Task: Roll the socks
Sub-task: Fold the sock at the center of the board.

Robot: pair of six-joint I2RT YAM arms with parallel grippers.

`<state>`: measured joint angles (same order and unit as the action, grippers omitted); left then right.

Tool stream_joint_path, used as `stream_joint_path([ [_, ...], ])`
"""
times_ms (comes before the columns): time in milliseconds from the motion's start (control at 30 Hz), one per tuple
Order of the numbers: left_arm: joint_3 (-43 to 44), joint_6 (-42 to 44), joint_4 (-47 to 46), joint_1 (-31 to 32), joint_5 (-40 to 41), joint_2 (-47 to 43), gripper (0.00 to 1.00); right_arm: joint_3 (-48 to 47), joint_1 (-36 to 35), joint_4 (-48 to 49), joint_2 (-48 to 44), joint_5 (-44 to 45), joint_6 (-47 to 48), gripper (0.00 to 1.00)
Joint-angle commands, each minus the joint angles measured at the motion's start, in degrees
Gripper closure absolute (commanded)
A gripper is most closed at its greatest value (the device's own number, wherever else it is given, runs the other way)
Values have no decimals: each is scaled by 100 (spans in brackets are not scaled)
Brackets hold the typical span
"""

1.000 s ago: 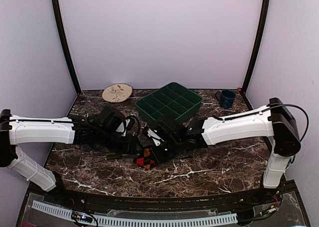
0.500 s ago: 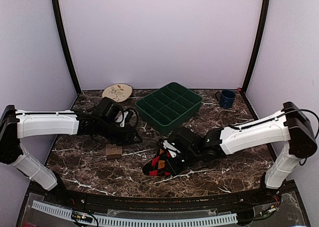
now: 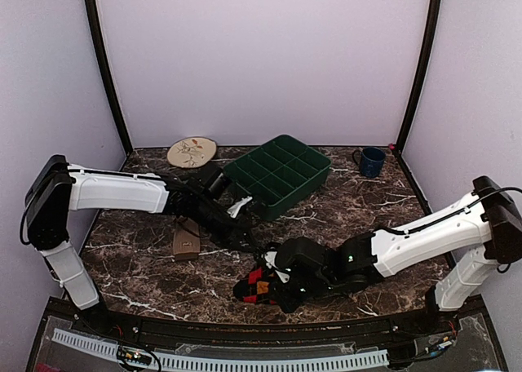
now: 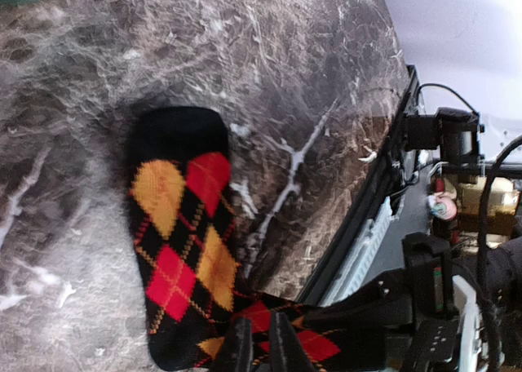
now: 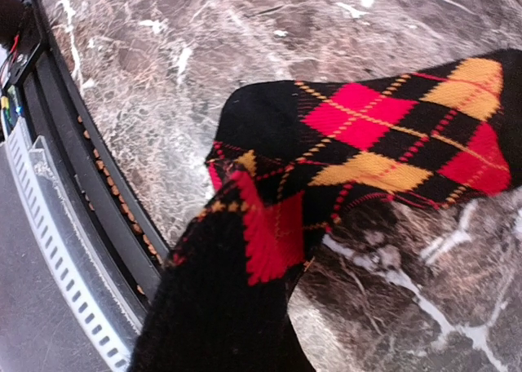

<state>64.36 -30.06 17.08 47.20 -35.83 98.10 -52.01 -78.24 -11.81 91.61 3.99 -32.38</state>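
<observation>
Only the top view shows the tan box (image 3: 186, 243), centre-left. The right claw (image 3: 272, 279) grasps the argyle sock (image 3: 249, 289); whether the left claw (image 4: 258, 345) grips it, I cannot tell.

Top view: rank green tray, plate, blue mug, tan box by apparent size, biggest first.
1. green tray
2. plate
3. blue mug and tan box look about alike. The mug sits farther back, so I won't rank them.

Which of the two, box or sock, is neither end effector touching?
The small tan box, lying alone to the left. The black argyle sock, with red and orange diamonds, is pinched by the right end effector.
</observation>
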Motion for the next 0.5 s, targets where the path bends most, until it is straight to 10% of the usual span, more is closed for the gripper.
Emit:
stream_joint_path([
  [0, 162, 472, 364, 206, -487, 200, 99, 185, -115, 107, -201, 568, -258, 100],
  [467, 225, 706, 371, 645, -1312, 1034, 100, 94, -192, 86, -397, 1012, -312, 100],
])
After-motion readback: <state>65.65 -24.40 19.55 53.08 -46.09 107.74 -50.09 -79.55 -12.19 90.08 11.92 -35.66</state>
